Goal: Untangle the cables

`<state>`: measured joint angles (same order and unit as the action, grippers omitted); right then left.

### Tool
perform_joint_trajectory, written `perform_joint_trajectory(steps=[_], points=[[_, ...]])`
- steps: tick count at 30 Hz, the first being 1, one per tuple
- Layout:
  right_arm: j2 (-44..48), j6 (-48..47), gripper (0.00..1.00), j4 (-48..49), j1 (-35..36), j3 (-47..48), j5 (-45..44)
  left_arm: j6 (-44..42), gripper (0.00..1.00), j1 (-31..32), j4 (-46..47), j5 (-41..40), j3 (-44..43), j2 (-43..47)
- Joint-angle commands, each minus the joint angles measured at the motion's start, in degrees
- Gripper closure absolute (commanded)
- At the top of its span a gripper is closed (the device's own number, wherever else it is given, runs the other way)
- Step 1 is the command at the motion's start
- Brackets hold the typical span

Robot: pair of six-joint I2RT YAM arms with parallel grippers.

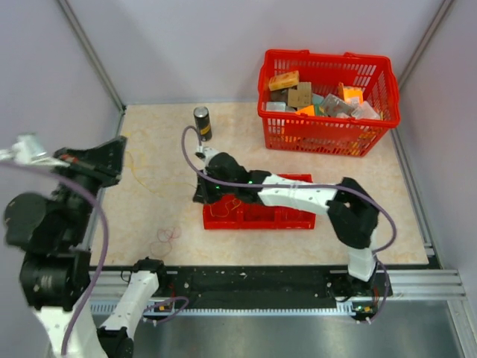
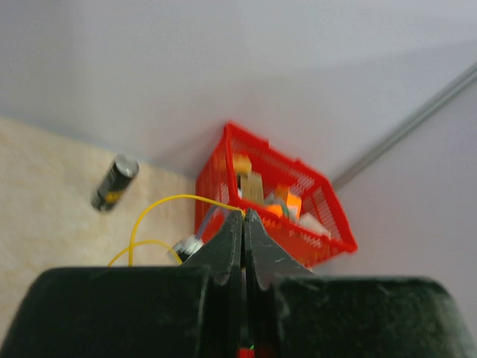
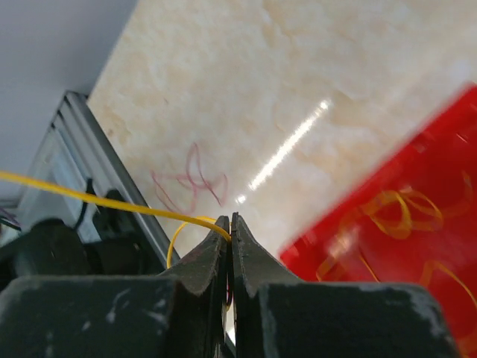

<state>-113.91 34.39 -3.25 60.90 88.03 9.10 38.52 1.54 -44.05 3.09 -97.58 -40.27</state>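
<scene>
A thin yellow cable (image 3: 82, 198) stretches between my two grippers. My left gripper (image 2: 244, 214) is shut on one part of it, and a loop (image 2: 138, 224) hangs below the tips. It is raised high at the left (image 1: 115, 158). My right gripper (image 3: 229, 218) is shut on the same yellow cable, low at the left end of a red tray (image 1: 261, 216), as the top view shows (image 1: 203, 188). A red cable (image 1: 167, 235) lies in loops on the table and also shows in the right wrist view (image 3: 190, 179). Yellow-orange wires (image 3: 399, 212) lie in the tray. No pale cable shows.
A red basket (image 1: 376, 78) full of boxes stands at the back right and also shows in the left wrist view (image 2: 328, 224). A dark can (image 1: 202, 123) stands behind the right gripper. A metal rail (image 1: 298, 280) runs along the table's near edge.
</scene>
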Motion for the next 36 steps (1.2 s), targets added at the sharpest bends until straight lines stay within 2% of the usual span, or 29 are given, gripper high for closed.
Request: perform_joint_trajectory(steps=[1,4,6,10,13,20,21,24,27,36], points=[[18.4,-5.4,1.0,-3.1,-1.8,-10.7,-1.5,5.0,1.0,-0.2,11.2,17.7,17.8,-2.2],[24.1,-6.5,1.0,-1.9,-2.5,-19.2,-3.8,9.4,1.0,-0.1,20.6,21.4,29.3,-0.1],[24.8,-7.6,1.0,-1.6,-2.6,-21.7,-7.6,10.5,1.0,0.0,22.6,21.2,33.1,0.1],[21.5,-9.2,1.0,-3.3,-3.2,-20.6,-14.9,11.4,1.0,1.0,23.8,22.8,37.7,-2.1],[17.6,-8.8,1.0,-2.0,-4.1,-19.7,-16.0,13.0,1.0,3.3,26.9,24.4,43.7,-3.4],[12.3,-8.4,1.0,-1.5,-4.7,-16.4,-17.8,11.0,1.0,11.9,26.8,17.2,51.0,-5.3],[12.2,-8.2,0.91,-1.7,-4.7,-16.2,-17.2,10.7,1.0,12.7,26.7,16.3,51.6,-5.5],[14.6,-7.7,0.56,-2.6,-4.7,-17.3,-14.4,9.5,1.0,14.8,27.0,13.3,52.2,-6.5],[19.9,-7.5,0.38,-2.9,-4.6,-20.1,-12.3,8.6,1.0,16.0,27.0,11.9,52.1,-8.4],[37.9,-8.9,0.34,-13.1,-4.6,-22.5,-12.6,8.9,1.0,21.1,31.4,9.3,51.9,-16.5]])
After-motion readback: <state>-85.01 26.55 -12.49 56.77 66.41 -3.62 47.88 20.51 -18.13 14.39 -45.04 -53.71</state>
